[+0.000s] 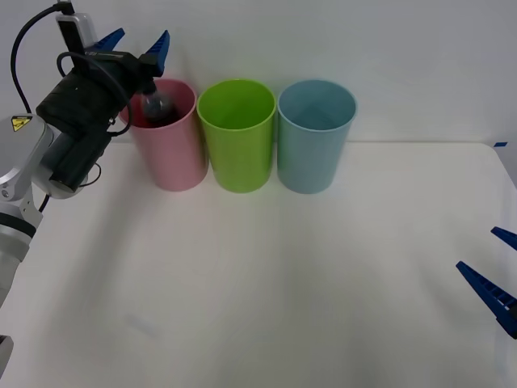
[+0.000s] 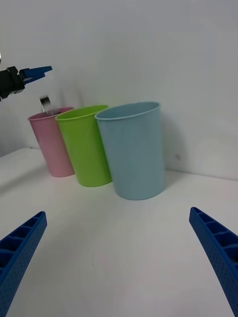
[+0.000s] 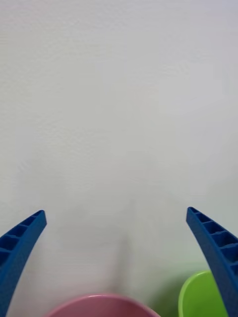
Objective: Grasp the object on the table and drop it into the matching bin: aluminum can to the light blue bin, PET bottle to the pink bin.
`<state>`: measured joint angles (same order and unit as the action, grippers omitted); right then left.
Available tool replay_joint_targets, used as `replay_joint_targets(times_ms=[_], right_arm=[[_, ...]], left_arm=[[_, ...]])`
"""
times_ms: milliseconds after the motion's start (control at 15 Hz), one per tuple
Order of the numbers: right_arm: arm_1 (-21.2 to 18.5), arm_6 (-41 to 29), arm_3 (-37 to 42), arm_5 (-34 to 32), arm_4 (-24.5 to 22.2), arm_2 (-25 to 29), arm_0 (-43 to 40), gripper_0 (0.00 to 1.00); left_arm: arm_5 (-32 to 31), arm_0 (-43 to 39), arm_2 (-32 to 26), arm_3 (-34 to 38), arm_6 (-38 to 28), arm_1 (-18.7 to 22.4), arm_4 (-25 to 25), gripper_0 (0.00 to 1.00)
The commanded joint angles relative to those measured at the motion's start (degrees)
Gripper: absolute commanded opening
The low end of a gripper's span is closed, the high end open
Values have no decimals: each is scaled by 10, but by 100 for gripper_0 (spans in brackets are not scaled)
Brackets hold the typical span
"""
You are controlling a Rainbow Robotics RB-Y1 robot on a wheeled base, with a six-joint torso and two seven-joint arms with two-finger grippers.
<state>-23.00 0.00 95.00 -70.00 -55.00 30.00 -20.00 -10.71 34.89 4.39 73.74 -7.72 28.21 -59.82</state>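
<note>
Left gripper (image 1: pixel 137 42) above pink bin (image 1: pixel 170 137) at worktop (image 1: pixel 266 283) far left, fingers spread, holding nothing; PET bottle (image 1: pixel 156 107) in bin mouth. Green bin (image 1: pixel 237 133) & light blue bin (image 1: pixel 315 133) alongside. Right gripper (image 1: pixel 501 271) by right edge, fingers spread

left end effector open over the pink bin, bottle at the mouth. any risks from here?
1. The PET bottle sits high at the pink bin mouth; whether it has fully dropped is unclear, so it might catch on the rim.
2. The left end effector hangs open close above that rim; a low retreat could tip the bin.
3. The lime green bin stands tight against it, so a knock could spread. The right end effector is parked, open, far off.
</note>
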Motion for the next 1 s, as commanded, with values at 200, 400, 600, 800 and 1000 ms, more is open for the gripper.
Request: replay_joint_targets(times_ms=[200,400,600,800,1000], right_arm=[[0,0,0,0,0,0,0,100],[0,0,0,0,0,0,0,100],[0,0,0,0,0,0,0,100],[0,0,0,0,0,0,0,100],[0,0,0,0,0,0,0,100]], left_arm=[[-22,-20,0,15,0,13,34,100],[-23,-71,-1,69,1,38,69,100],[-28,-140,-11,133,2,67,103,100],[-55,-219,-47,188,5,91,128,100],[-113,-293,-97,218,10,105,141,100]])
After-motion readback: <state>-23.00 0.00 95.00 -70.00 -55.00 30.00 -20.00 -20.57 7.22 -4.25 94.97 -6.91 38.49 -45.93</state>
